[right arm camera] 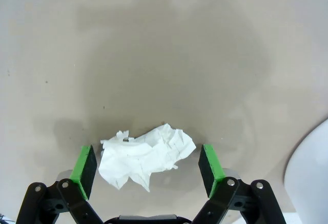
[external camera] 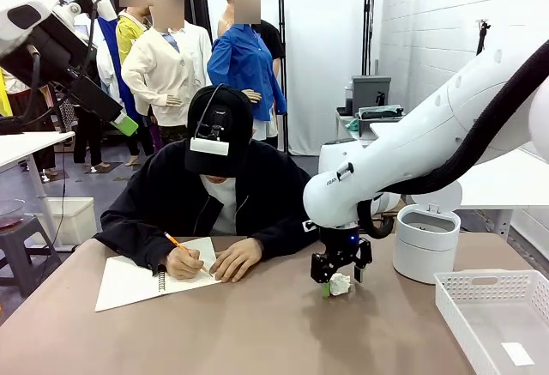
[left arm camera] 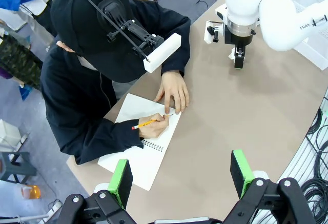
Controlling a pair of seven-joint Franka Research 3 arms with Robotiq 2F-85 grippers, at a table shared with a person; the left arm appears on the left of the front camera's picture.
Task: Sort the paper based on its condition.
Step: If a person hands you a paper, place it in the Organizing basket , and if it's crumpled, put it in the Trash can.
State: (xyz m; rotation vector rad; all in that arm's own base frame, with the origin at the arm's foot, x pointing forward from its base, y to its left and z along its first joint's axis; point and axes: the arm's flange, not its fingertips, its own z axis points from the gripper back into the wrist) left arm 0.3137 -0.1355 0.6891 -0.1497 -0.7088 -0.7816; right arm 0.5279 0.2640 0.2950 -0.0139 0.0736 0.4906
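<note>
Straddling paper wad — right hand open

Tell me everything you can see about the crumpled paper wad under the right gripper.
The crumpled paper wad is white, thin-looking sheet paper scrunched into a loose, irregular lump with sharp creases and ragged, torn-looking edges. It lies on the brown table, near the round white bin and the white basket. The right gripper is lowered around it, open, one green pad on either side, with small gaps showing between the pads and the paper. Nothing else touches it.
</note>
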